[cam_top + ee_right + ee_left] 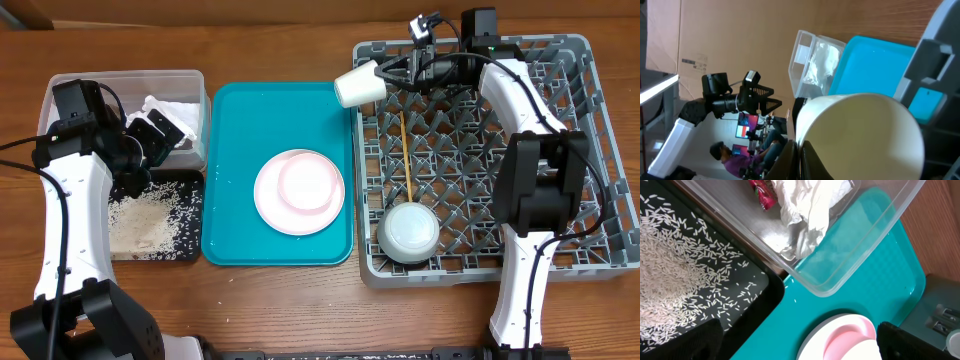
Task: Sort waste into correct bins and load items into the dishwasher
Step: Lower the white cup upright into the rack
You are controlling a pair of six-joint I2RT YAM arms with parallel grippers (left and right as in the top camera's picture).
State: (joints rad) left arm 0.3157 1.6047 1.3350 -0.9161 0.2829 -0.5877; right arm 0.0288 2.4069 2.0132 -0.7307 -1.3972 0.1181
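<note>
Cream cup [360,85] is tipped on its side at the far corner of the grey dish rack [590,150], on the teal tray's side, rim pinched by the right gripper [386,76], whose fingers [801,156] are clamped tight on it. Rack also holds wooden chopsticks [405,160] lying across the grid and a white bowl [408,230] in the near corner by the tray. Teal tray [230,230] carries a pale pink plate [298,190] with a smaller round dish on it. Clear tub [60,95] holds crumpled white napkins [807,205] and a red wrapper [762,192]. Black tray [190,245] just beside it holds loose rice [145,215]. Left gripper [152,135] hangs over where tub and black tray meet, fingers spread wide, holding nothing.
</note>
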